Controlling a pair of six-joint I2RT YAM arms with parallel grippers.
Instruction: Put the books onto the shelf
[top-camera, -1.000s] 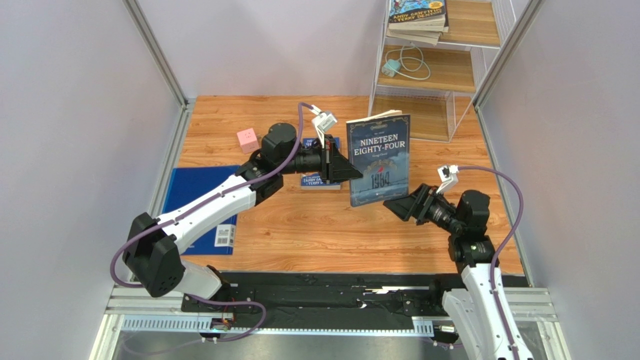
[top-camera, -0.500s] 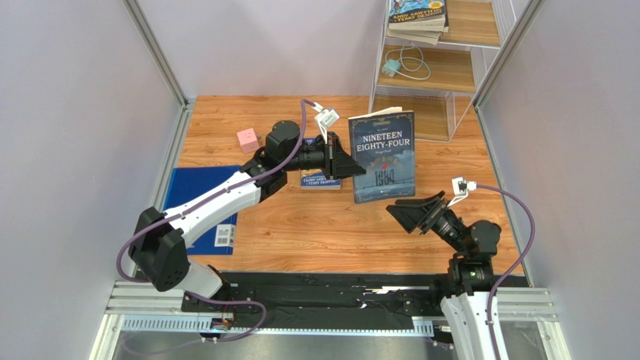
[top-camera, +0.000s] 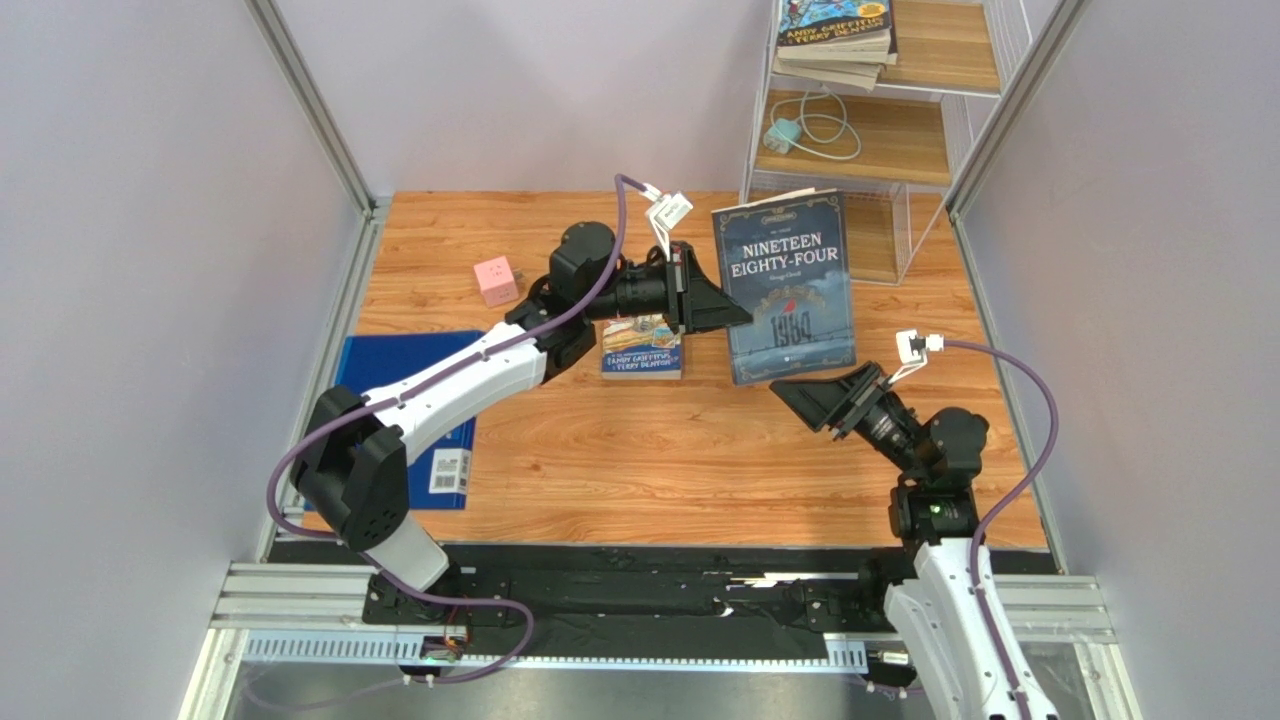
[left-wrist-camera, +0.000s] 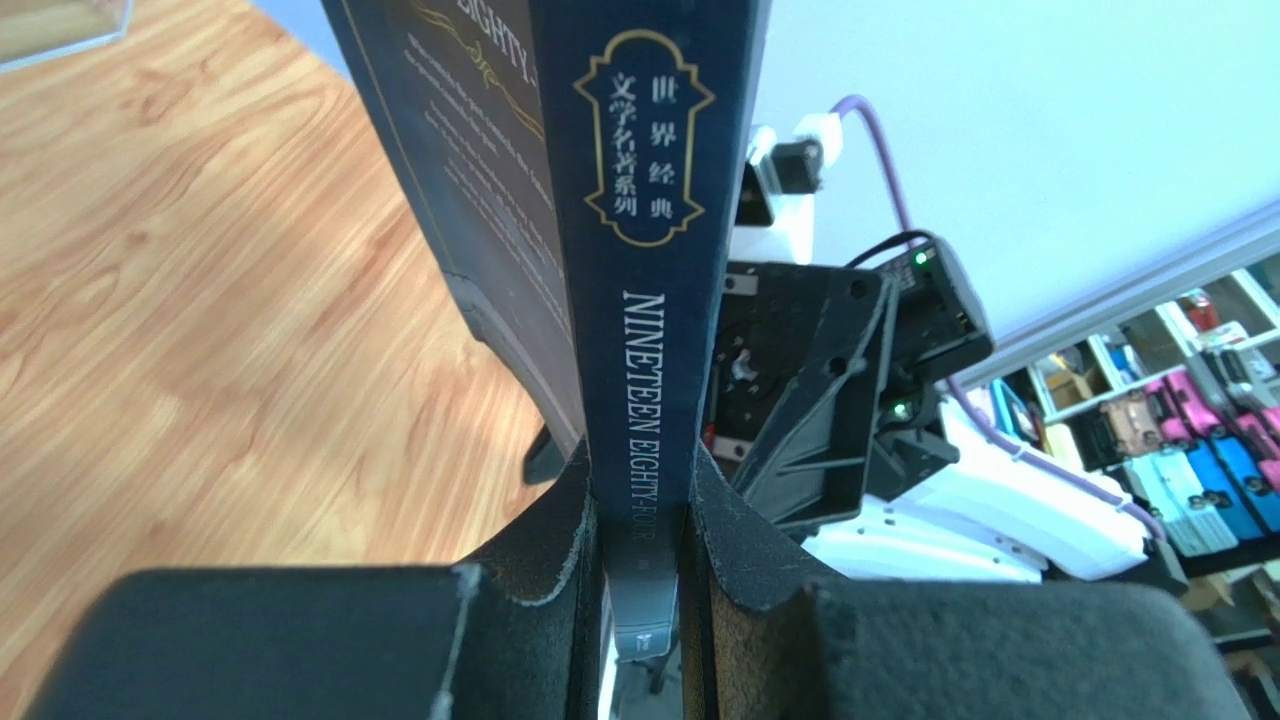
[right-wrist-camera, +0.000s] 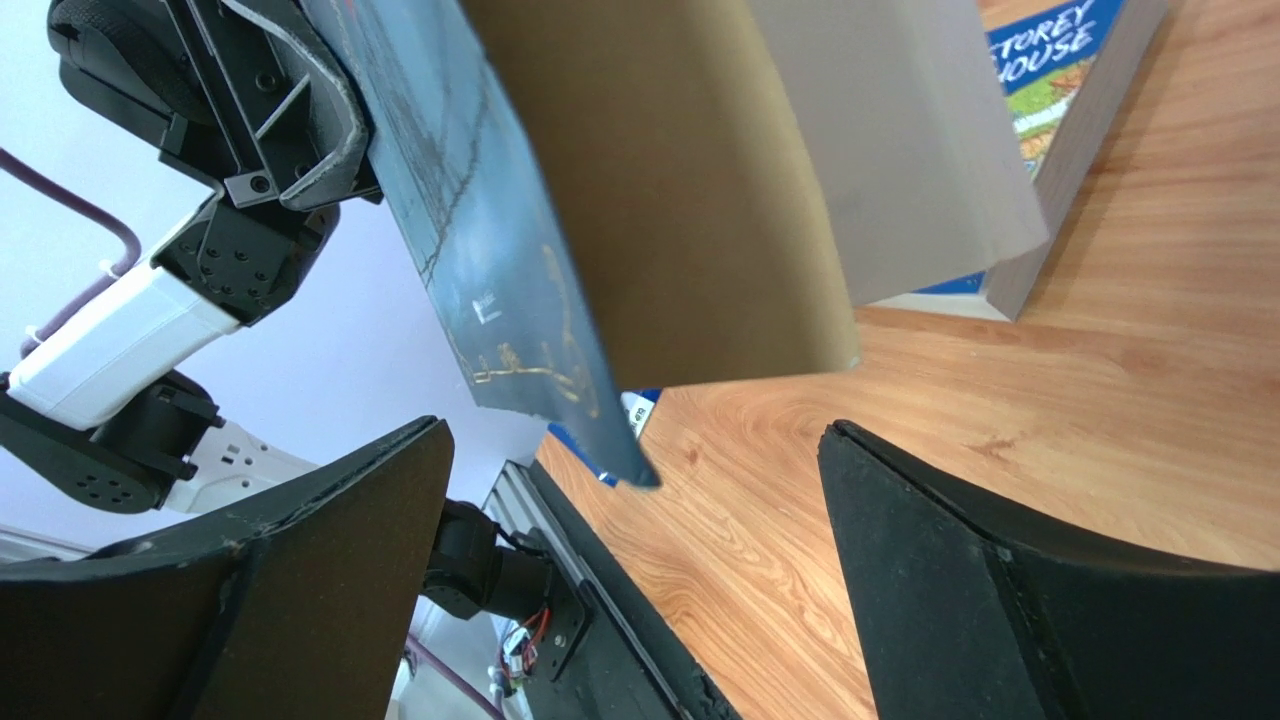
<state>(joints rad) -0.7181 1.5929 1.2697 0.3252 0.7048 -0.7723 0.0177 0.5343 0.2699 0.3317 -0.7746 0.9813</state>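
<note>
Books (top-camera: 834, 41) lie stacked on the shelf (top-camera: 920, 150), uppermost board.

Odds and ends around the wooden counter (top-camera: 631, 450).
A small pink cube (top-camera: 495, 279) sits near the far left corner; a flat blue folder (top-camera: 373, 375) lies along the left edge; a coiled white cable (top-camera: 819, 120) rests back right.

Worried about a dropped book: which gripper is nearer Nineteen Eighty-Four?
Left. The left gripper clamps the book by its spine; the right gripper is open just beneath it, not touching.
</note>
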